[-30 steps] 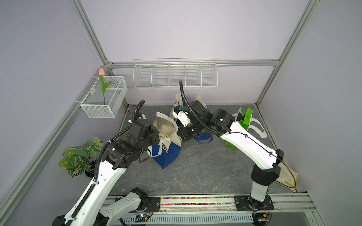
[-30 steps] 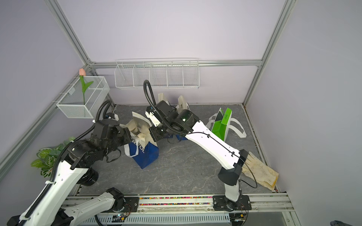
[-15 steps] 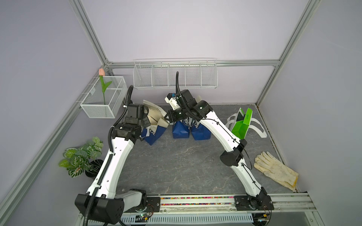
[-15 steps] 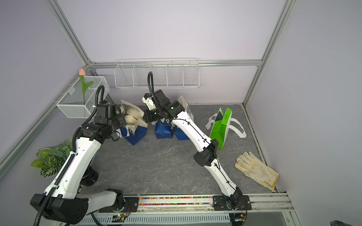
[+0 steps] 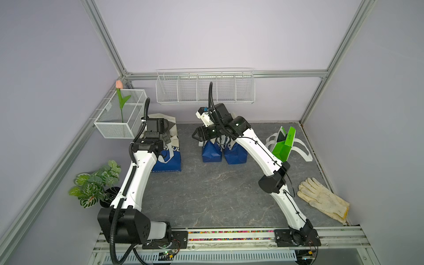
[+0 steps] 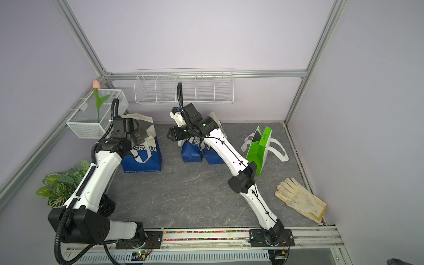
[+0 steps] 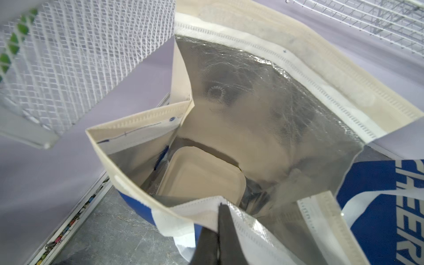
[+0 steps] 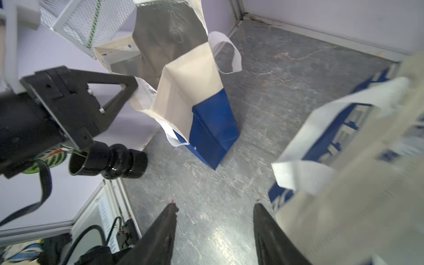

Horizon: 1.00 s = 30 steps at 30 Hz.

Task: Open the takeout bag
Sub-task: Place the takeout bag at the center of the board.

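– At the back-left corner of the desk (image 5: pixel 206 195), what is the left arm (image 5: pixel 137 174) doing?

– Its left jaws are clamped shut on the near rim of the takeout bag (image 5: pixel 168 153). The left wrist view shows the two black tips pressed together over the cream hem, close to a white handle.

– And the bag itself?

– It stands upright on its blue base, just beside the wire basket (image 5: pixel 119 119) that holds a tulip (image 5: pixel 121 101). Its mouth gapes wide. The silver foil lining (image 7: pixel 263 91) is exposed, and a pale clamshell box (image 7: pixel 202 176) lies at the bottom.

– What about the right arm (image 5: pixel 259 149)?

– The right jaws are spread well apart and hold nothing. They hang over bare desk, between the takeout bag and two smaller blue bags (image 5: pixel 212 154) that stand side by side at the back.

– Are they touching anything?

– In the right wrist view one tip is just beside the cream wall of the nearer small bag, but that side is blurred, so I cannot tell whether it makes contact. The opposite tip is clear of everything.

– Anything else around?

– A green bag (image 5: pixel 283 146) with white handles sits to the right of the small bags, white work gloves (image 5: pixel 323 202) lie at the front right, a potted plant (image 5: pixel 96 183) stands off the desk's left edge, and a wire rack (image 5: pixel 204 89) hangs on the back wall.
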Tool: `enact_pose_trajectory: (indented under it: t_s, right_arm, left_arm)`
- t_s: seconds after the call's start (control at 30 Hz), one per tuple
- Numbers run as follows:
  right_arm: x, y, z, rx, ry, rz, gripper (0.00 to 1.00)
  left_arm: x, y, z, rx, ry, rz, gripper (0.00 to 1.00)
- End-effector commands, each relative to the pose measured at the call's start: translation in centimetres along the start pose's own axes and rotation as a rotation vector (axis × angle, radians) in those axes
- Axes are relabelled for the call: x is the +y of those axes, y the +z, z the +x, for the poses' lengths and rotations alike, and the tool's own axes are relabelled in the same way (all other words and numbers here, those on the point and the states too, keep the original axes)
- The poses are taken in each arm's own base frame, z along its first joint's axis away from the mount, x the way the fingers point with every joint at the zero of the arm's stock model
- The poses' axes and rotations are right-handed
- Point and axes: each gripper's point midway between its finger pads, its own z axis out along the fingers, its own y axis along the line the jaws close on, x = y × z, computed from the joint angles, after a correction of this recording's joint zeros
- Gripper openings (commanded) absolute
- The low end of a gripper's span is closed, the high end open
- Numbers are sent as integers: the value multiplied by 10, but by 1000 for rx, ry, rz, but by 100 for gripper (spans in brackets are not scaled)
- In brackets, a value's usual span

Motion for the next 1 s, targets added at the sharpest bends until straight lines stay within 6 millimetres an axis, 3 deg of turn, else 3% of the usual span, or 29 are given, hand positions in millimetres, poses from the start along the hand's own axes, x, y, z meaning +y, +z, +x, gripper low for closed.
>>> enact_pose_trajectory:
  t_s: [0.0, 0.03, 0.17, 0.27, 0.4, 0.57, 0.73, 0.97]
  right_arm:
    - [-30, -83, 8, -9, -88, 322, 79]
    - [-43, -91, 13, 6, -91, 407, 89]
    - [-89, -125, 33, 45, -75, 671, 91]
    - [-110, -138, 42, 47, -60, 750, 92]
    - [-128, -125, 52, 70, 1, 694, 91]
    - [-128, -100, 50, 48, 44, 541, 87]
    - [-145, -88, 46, 58, 82, 542, 79]
    - [-158, -79, 49, 91, 83, 576, 44]
  left_arm:
    - [-1, -9, -37, -133, -25, 0, 0]
    - [-1, -9, -40, -141, -29, -3, 0]
    - [-1, -9, -56, -179, -21, -20, 0]
    - [0, -3, -52, -171, -5, -38, 0]
    - [5, 7, -34, -133, -13, -55, 0]
    - [8, 7, -23, -92, -39, -62, 0]
    - [8, 3, -17, -53, -58, -46, 27]
    - [8, -17, -18, -46, -119, -4, 59]
